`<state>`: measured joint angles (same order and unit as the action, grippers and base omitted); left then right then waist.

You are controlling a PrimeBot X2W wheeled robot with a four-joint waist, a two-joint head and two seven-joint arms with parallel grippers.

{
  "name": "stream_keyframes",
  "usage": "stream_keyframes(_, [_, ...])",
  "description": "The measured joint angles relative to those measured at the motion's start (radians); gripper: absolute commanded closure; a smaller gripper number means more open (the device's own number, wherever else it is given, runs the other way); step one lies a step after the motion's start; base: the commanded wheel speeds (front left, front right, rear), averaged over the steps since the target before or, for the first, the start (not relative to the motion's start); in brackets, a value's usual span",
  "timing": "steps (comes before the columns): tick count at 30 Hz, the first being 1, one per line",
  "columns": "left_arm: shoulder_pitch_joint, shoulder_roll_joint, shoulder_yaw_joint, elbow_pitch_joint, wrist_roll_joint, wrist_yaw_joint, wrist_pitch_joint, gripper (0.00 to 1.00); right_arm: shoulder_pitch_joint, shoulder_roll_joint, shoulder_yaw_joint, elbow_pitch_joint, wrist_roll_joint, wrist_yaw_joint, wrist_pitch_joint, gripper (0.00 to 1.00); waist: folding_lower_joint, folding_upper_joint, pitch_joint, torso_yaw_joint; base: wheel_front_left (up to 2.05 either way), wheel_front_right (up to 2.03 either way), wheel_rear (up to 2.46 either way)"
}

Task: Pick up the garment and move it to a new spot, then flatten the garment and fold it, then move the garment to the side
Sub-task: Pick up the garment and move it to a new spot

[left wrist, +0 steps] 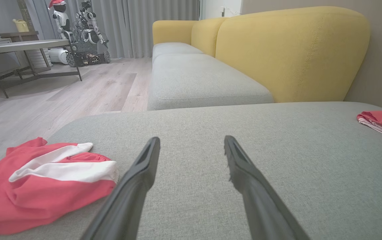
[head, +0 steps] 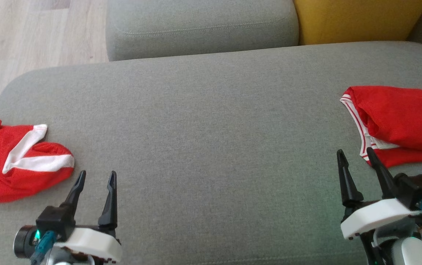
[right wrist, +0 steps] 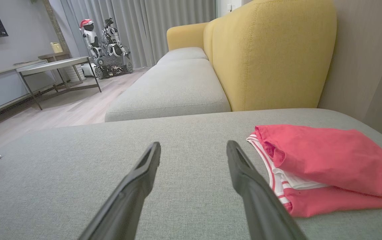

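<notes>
My left fingers [head: 76,189] and right fingers [head: 345,180] gape empty; I'd pinch a raised fold of the crumpled red-and-white fabric garment [head: 19,165].

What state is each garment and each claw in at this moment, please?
Crumpled red garment: bunched up, lying loose on the grey cushion.
Folded red garment: folded, lying at the cushion's right side.
Left claw: open, holding nothing.
Right claw: open, holding nothing, beside the folded garment.
</notes>
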<state>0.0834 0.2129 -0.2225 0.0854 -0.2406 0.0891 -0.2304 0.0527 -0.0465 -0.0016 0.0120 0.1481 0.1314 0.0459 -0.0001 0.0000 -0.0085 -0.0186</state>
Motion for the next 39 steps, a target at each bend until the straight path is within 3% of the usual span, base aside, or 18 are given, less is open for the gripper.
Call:
stream_keyframes(10, [-0.001,0.003,-0.003,-0.001,0.000,0.008,0.000,0.00,0.000,0.000,-0.007,-0.007,-0.003,0.000,0.004,0.00,0.0000,0.0000,0.008,0.012,0.00,0.00,0.00])
stream_keyframes(16, [-0.016,0.004,-0.007,-0.006,-0.001,0.008,0.000,0.00,0.000,0.000,-0.011,-0.031,-0.017,0.000,0.013,0.00,0.0001,0.0000,0.023,0.054,0.00,0.00,0.00])
stream_keyframes(39, [-0.085,0.000,0.009,0.015,-0.019,0.017,-0.018,0.00,-0.001,0.001,0.025,-0.114,-0.034,0.000,0.035,0.00,0.0001,0.0000,0.061,0.441,0.00,0.00,0.00])
